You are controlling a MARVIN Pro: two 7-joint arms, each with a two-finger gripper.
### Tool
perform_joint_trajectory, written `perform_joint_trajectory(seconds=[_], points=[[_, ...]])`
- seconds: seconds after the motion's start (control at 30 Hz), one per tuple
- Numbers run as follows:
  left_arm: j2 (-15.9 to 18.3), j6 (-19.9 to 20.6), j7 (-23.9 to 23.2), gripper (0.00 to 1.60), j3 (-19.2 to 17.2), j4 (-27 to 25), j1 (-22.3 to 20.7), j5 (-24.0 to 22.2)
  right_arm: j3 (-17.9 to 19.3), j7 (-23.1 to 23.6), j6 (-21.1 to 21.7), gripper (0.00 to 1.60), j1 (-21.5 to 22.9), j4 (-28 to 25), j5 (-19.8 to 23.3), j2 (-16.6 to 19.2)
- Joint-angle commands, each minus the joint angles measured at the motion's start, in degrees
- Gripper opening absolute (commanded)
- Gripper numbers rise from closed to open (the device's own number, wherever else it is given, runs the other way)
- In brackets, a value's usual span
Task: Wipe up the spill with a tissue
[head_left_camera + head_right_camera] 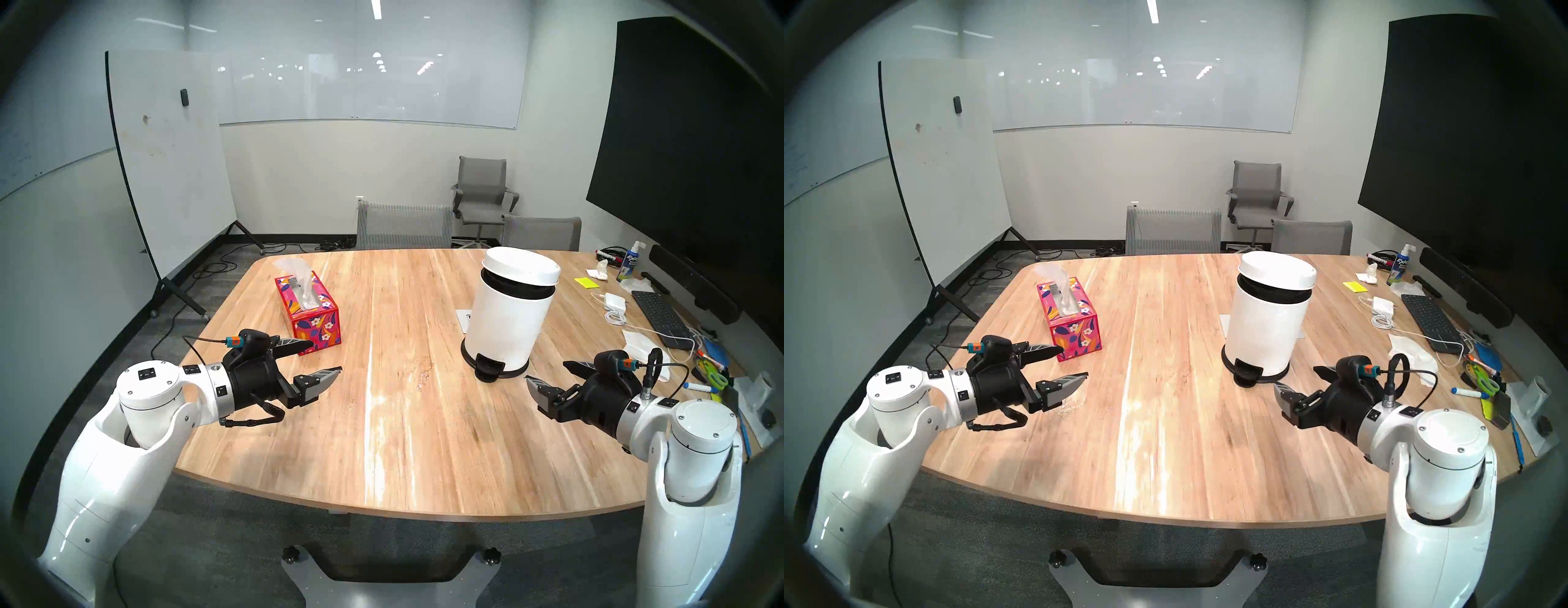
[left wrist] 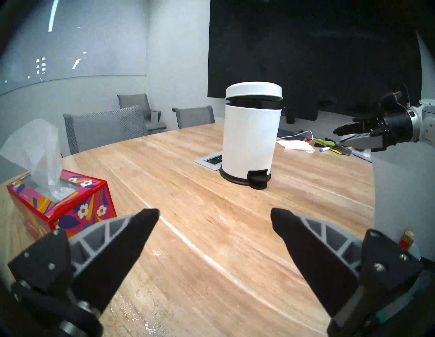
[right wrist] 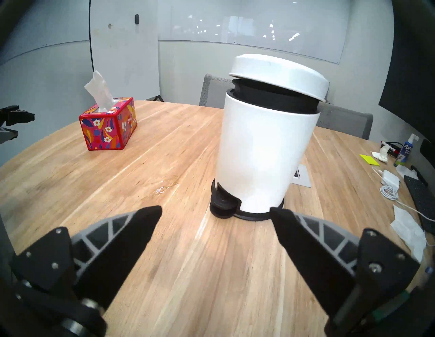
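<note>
A white tissue (image 1: 292, 269) sticks up out of the red floral box (image 1: 312, 318) at the table's far left; it also shows in the right wrist view (image 3: 98, 94). My left gripper (image 1: 326, 356) is open and empty, hovering just in front of the box's near end, apart from it. My right gripper (image 1: 547, 371) is open and empty, well above the table just right of the white bin's pedal. No small dark brown spill shows clearly in any view. A pale glossy rough patch (image 1: 421, 373) lies between the grippers.
A white pedal bin (image 1: 507, 314) with its lid ajar stands at the right centre. A flat white sheet (image 1: 640, 344), a keyboard (image 1: 657, 314), cables, markers and scissors crowd the right edge. Grey chairs (image 1: 403, 227) stand behind the table.
</note>
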Motion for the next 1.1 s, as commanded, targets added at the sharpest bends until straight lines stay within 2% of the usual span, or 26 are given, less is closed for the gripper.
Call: perform_joint_trajectory(seconds=[0.0, 1.07], points=[[-0.32, -2.23, -1.36, 1.6, -2.04, -2.33, 4.01, -1.16, -0.36, -0.48, -0.25, 1.6, -0.34, -2.02, 0.4, -1.54], [-1.15, -2.4, -2.25, 1.6, -2.63, -2.32, 4.27, -0.56, -0.41, -0.75, -0.7, 1.6, -0.46, -1.91, 0.43, -1.88]])
